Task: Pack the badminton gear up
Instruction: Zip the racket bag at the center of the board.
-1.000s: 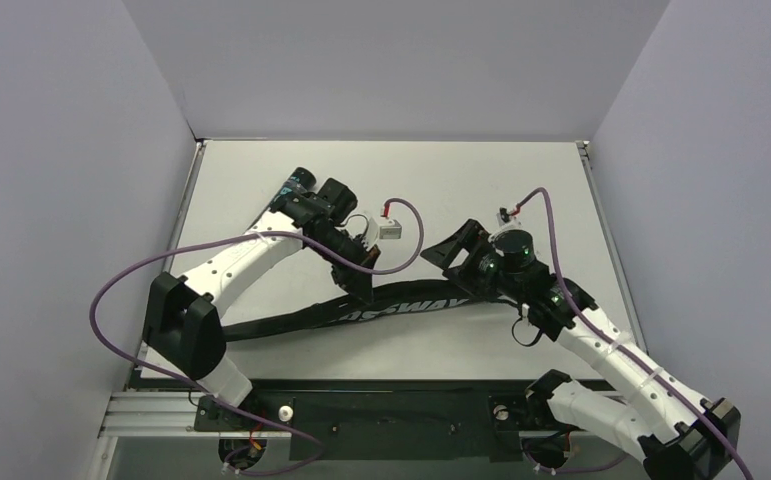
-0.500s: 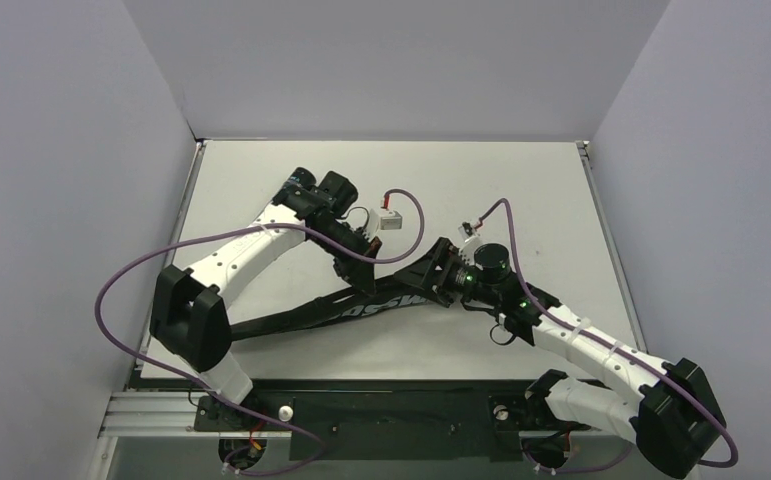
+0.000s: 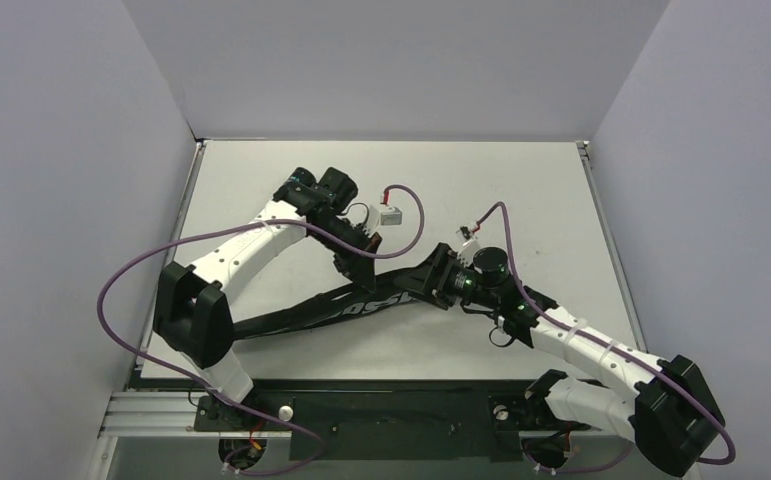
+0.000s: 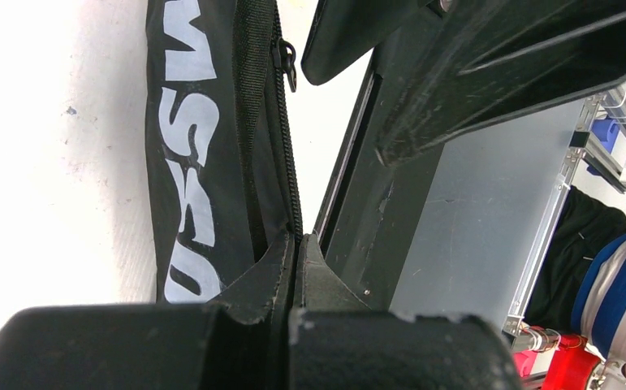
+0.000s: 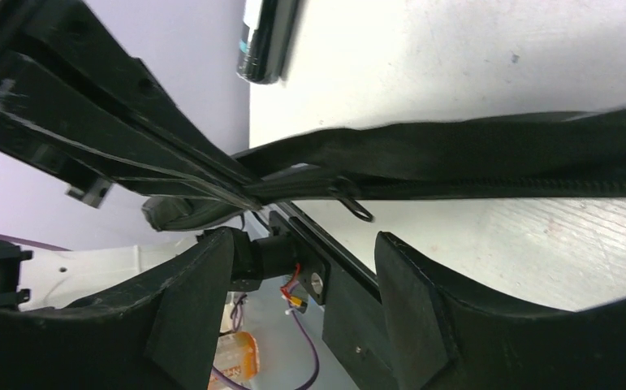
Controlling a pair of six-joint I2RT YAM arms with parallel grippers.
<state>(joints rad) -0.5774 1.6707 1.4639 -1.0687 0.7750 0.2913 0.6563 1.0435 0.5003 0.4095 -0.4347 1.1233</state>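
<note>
Left gripper [image 4: 295,242] is clamped tight, its two fingers pressed together on the zipped edge of the black bag [image 4: 204,162], beside the white lettering [image 4: 187,171] that runs along the fabric. From above, this gripper [image 3: 359,272] pinches the bag [image 3: 291,318] on its far edge, a little past the middle of its length. Right gripper [image 5: 303,244] is released, its two dark fingers [image 5: 187,317] set well apart. Just ahead of them, the narrow end of the bag [image 5: 496,154] stretches across the view, with a small zip pull [image 5: 356,210] hanging below it. In the overhead view the right gripper [image 3: 431,280] sits at the bag's right end. The bag lies slantwise on the white table [image 3: 521,180], from the near left side towards the centre. A black tube with teal print [image 5: 265,41] lies on the table close to the wall [image 5: 204,73], well apart from the bag
</note>
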